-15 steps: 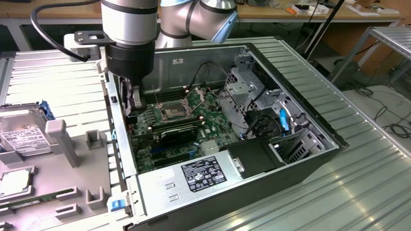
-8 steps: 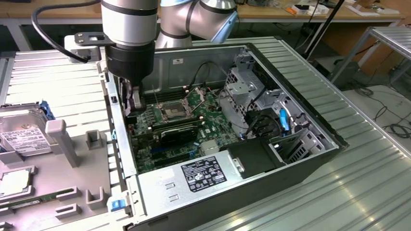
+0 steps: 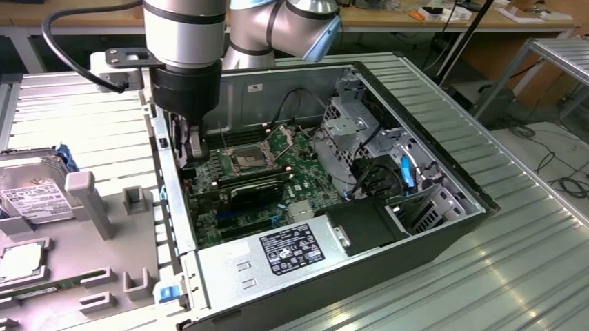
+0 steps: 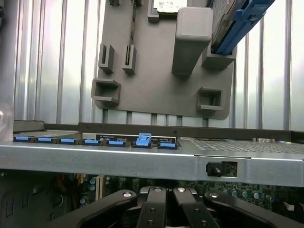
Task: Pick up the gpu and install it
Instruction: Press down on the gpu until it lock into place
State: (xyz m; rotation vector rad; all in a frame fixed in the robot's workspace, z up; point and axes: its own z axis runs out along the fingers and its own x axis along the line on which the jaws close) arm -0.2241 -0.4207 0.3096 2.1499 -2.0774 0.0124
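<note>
I have the arm reaching down into the open computer case at the upper left of the exterior frame, the gripper low by the case's wall on the exterior view's left, just above the motherboard. In the wrist view its fingers sit pressed together with nothing between them. The gpu lies near the frame's centre, seated across the motherboard just below the processor socket, close beside the gripper. A grey parts tray with a hard drive fills the left of the frame
</note>
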